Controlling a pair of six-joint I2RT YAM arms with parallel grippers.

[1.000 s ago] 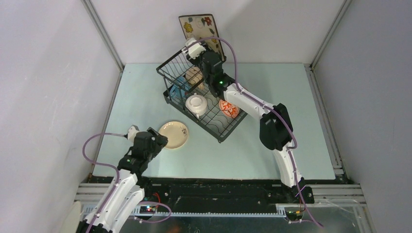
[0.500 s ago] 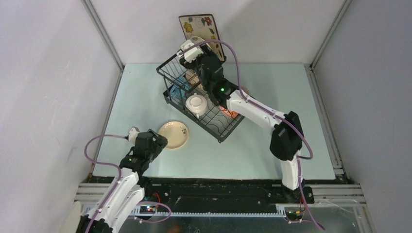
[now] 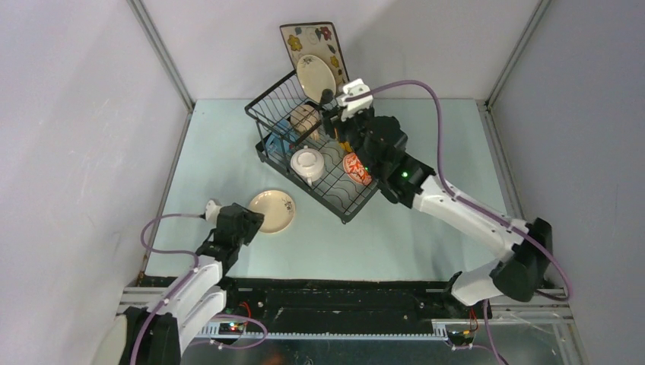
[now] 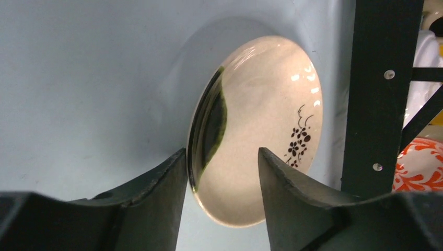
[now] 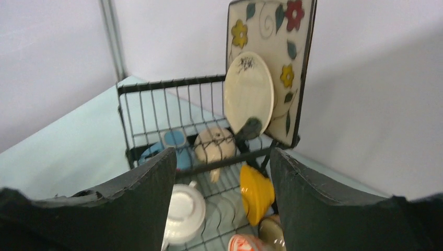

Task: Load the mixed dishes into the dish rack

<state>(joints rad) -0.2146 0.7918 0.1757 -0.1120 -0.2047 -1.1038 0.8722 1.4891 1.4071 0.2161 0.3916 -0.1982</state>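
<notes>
The black wire dish rack [image 3: 346,199] stands mid-table. A square floral plate [image 3: 304,36] is upright at its back, and a cream round plate [image 3: 316,76] leans on it. The rack also holds a blue mug [image 5: 172,142], a beige mug [image 5: 214,146], a white two-handled bowl [image 3: 308,165], an orange-yellow bowl [image 5: 257,191], a tan bowl [image 5: 271,230] and a red-patterned bowl [image 3: 356,169]. My right gripper [image 3: 335,120] hangs open and empty over the rack's right side. A second cream plate [image 3: 274,211] lies flat on the table. My left gripper [image 4: 221,151] is open and straddles its near rim.
Grey walls close in the table on three sides, with the back wall just behind the floral plate. The rack's black frame bar [image 4: 379,94] stands right of the plate on the table. Bare blue-green tabletop [image 3: 426,228] lies to the right of the rack.
My right gripper has let go of the cream round plate, which now leans on the floral plate, and the arm has swung back to the right. My left jaws have narrowed around the table plate's rim.
</notes>
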